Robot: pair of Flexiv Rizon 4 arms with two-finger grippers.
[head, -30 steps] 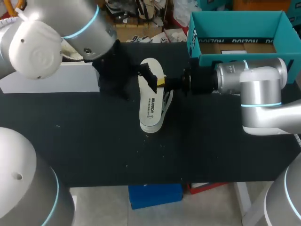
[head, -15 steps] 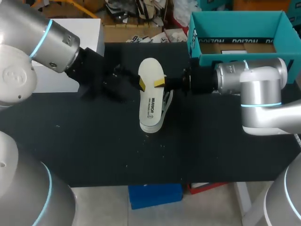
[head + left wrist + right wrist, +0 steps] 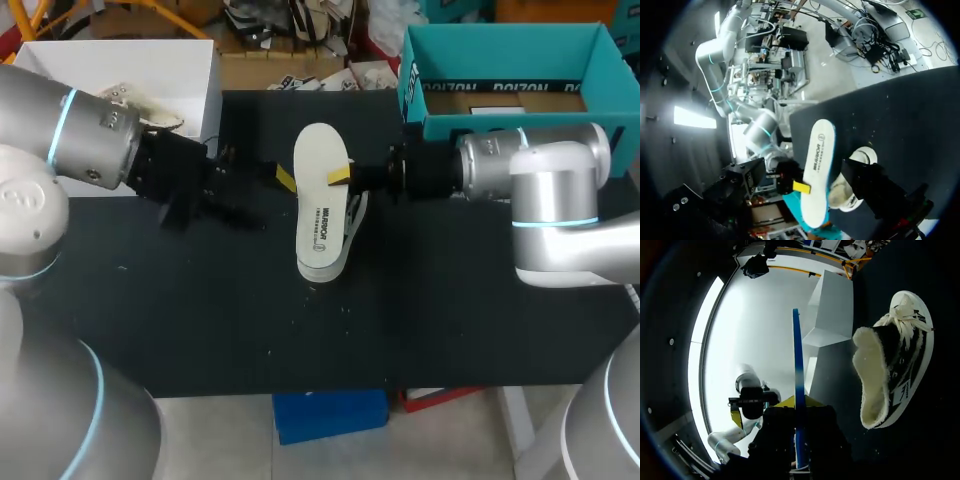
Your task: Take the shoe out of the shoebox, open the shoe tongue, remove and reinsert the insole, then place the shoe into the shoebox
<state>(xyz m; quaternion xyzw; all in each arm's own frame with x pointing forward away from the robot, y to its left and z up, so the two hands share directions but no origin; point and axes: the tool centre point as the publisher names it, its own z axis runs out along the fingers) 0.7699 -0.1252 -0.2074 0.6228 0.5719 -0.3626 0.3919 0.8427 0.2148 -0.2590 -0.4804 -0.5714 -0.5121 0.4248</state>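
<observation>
The right gripper (image 3: 342,177) is clamped on the insole (image 3: 321,205) above the shoe (image 3: 353,222). The left gripper (image 3: 283,178) sits beside the insole; it is open.

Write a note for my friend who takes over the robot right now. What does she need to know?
The right gripper is shut on the edge of the insole, holding it flat above the shoe.
The left gripper is beside the insole, not touching it; it is open.
The shoe lies on its side on the table, outside the teal shoebox.
Done: shoe out, insole out.
Left: put the insole back in, then the shoe into the shoebox.
</observation>
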